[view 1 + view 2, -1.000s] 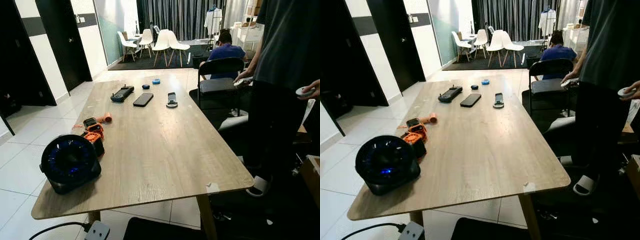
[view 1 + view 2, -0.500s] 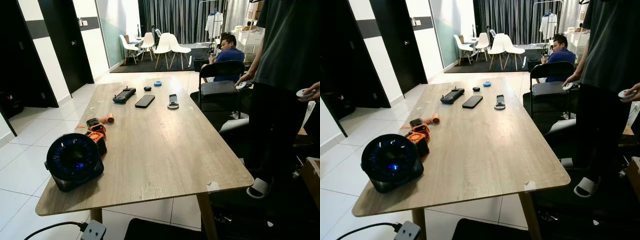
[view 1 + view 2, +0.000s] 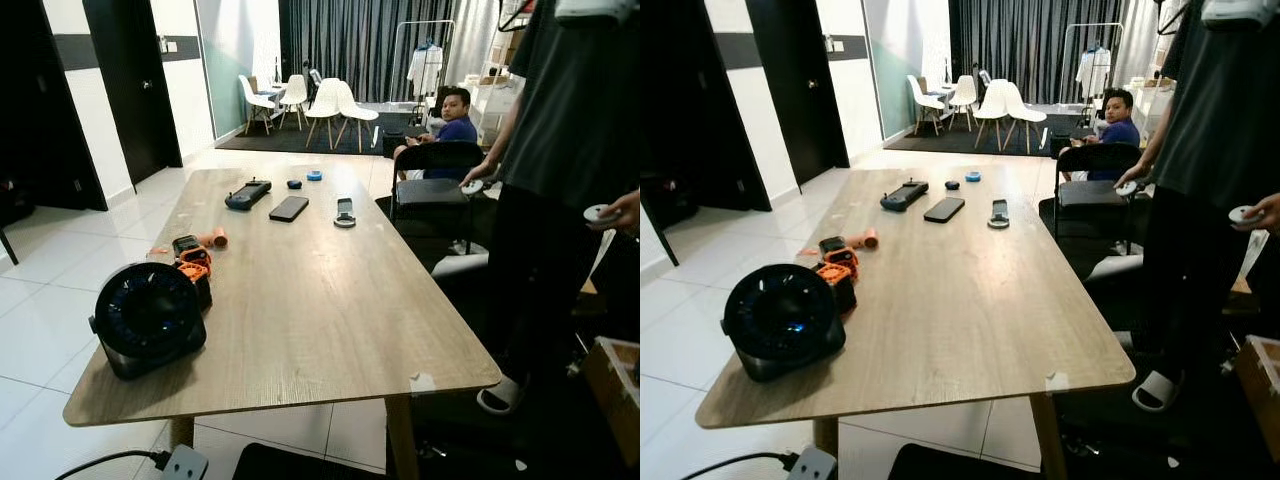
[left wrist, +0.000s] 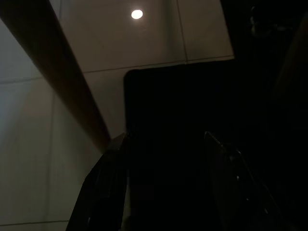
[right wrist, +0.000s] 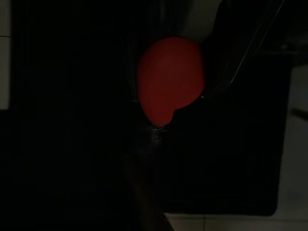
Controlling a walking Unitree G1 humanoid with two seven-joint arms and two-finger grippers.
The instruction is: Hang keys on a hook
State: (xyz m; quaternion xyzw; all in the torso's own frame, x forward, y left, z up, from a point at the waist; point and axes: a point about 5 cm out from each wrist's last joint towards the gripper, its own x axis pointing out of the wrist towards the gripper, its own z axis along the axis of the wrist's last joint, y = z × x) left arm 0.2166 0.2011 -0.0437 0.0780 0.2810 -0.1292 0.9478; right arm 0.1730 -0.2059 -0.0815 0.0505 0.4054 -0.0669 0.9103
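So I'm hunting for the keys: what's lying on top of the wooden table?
On the table: a round black fan, orange-black gadgets, a handheld controller, a phone, a small device. No keys are recognisable; anything behind the fan is hidden.

From my station, the standing person (image 3: 560,150) was cut off at the top edge, head out of frame. The power strip (image 3: 180,464) ran off the bottom edge. The right wrist view was too dark; I couldn't identify the red shape (image 5: 169,79) there.
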